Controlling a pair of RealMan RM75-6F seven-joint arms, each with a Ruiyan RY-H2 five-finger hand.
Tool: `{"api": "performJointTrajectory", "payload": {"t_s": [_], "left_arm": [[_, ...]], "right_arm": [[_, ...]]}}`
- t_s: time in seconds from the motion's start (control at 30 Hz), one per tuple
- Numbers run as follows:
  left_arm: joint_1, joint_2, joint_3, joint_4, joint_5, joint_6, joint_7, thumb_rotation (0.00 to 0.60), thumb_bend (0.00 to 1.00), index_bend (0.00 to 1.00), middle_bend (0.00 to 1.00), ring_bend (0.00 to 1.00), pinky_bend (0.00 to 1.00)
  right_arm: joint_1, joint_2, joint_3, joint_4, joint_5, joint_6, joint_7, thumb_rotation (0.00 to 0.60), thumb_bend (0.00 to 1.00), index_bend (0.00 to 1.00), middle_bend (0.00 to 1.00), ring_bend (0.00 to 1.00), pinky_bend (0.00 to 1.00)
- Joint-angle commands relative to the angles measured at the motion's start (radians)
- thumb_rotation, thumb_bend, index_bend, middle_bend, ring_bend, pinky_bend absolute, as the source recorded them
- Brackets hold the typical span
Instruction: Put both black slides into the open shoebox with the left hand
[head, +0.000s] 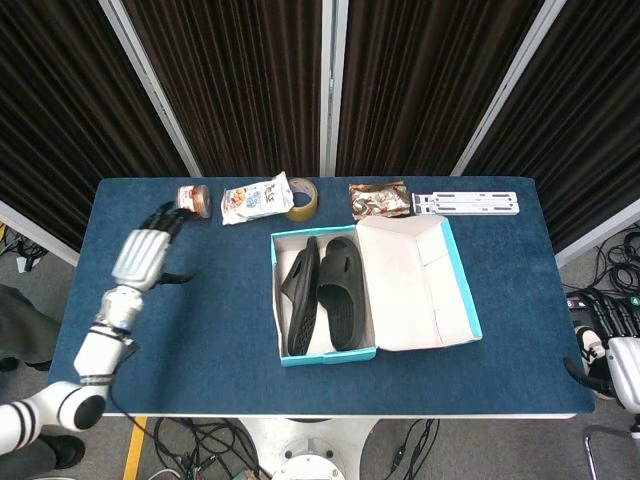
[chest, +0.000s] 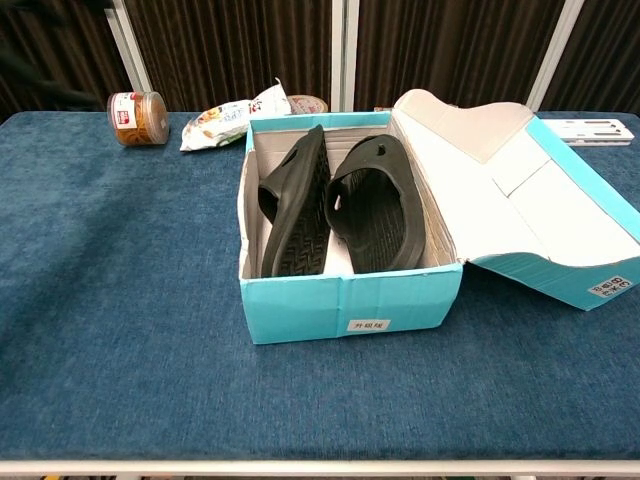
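Blue felt-topped table with white edge. Dark pleated curtains behind, split by pale metal posts. Grey floor; black cables under the front edge and at right.

Beyond the left hand's fingers a jar, snack bag and tape roll line the worktop's far edge. Rightward, blue cloth lies bare up to the shoebox wall.
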Motion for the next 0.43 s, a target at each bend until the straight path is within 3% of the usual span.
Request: {"api": "performJointTrajectory", "payload": {"t_s": [0.03, 0.27, 0.43], "left_arm": [[0.145, 0.063, 0.073, 0.014, -0.002, 0.122, 0.013, 0.600, 0.15, 0.18, 0.14, 0.00, 0.16], [0.341, 0.085, 0.156, -0.041, 0.037, 0.320, 0.030, 0.600, 0.15, 0.18, 0.14, 0.00, 0.16], [0.424, 0.067, 0.195, -0.072, 0.101, 0.412, 0.065, 0.600, 0.14, 0.18, 0.14, 0.00, 0.16]], "right_arm": [[0.005, -0.019, -0.001, 0.021, -0.005, -0.003, 0.015, 0.600, 0.15, 0.00, 0.00, 0.00, 0.00], [0.001, -0.055, -0.013, 0.028, -0.054, 0.028, -0.002, 0.600, 0.15, 0.00, 0.00, 0.00, 0.00], [-0.003, -0.071, -0.028, 0.026, -0.072, 0.030, 0.009, 0.600, 0.15, 0.00, 0.00, 0.00, 0.00]]}}
